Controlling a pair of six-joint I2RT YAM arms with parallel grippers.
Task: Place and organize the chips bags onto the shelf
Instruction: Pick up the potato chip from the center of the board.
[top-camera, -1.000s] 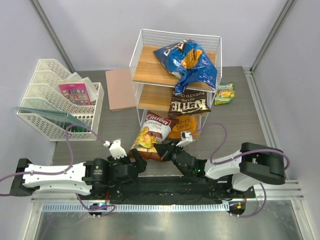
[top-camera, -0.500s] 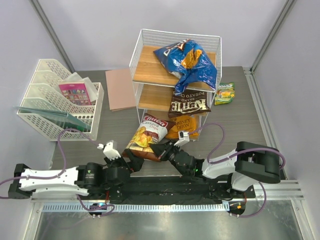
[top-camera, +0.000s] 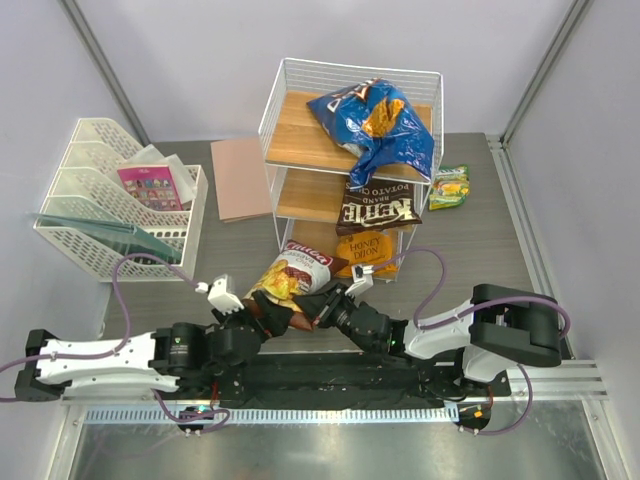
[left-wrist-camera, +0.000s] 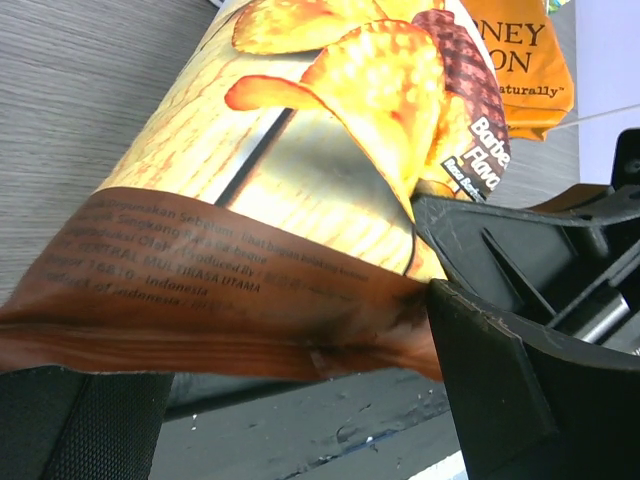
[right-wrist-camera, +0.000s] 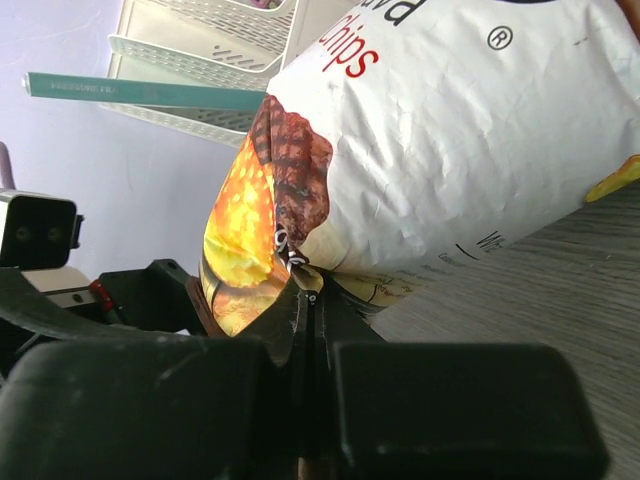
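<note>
The brown-white chips bag with red lettering (top-camera: 297, 272) hangs just above the table in front of the shelf (top-camera: 300, 130). My right gripper (top-camera: 320, 312) is shut on its lower corner (right-wrist-camera: 312, 292). My left gripper (top-camera: 268, 314) stands open, its fingers on either side of the bag's brown sealed edge (left-wrist-camera: 200, 320). The blue bag (top-camera: 377, 122) lies on the top board. A dark brown bag (top-camera: 379, 210) leans out of the middle tier, with the orange bag (top-camera: 364, 250) below it. The small green-yellow bag (top-camera: 450, 187) lies on the table to the shelf's right.
A white mesh file tray (top-camera: 75, 235) holding a pink card packet (top-camera: 152, 186) stands at the left. A flat brown board (top-camera: 240, 178) lies between the tray and the shelf. Both arm bases and a metal rail (top-camera: 320, 415) line the near edge.
The right gripper has drawn the brown-white bag nearer and to the left. The left arm has turned slightly, so its open fingers now straddle the bag's brown edge.
</note>
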